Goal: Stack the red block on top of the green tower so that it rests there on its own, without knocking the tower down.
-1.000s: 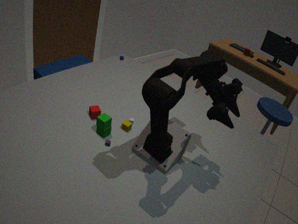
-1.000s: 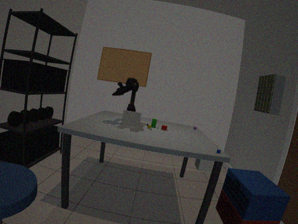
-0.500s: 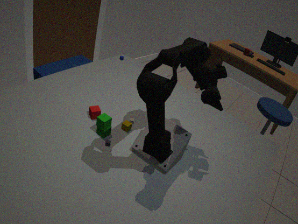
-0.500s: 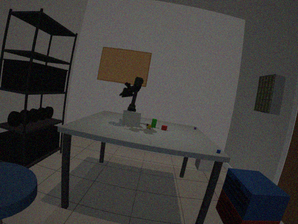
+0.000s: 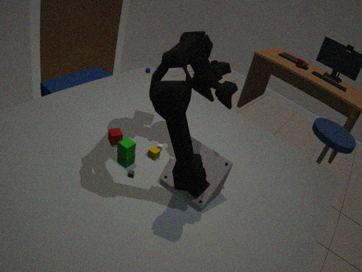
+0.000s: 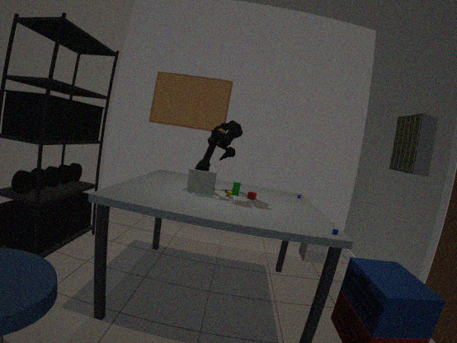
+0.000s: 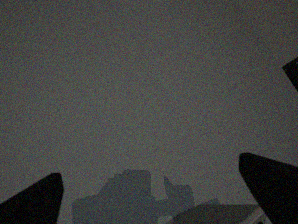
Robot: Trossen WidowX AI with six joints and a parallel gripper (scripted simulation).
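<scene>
On table [image 5: 65,209], red block [image 5: 115,135] half-shadowed, fingers cropped

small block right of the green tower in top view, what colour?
Yellow. The small block sits on the table beside the green tower, clearest in the top view.
</scene>
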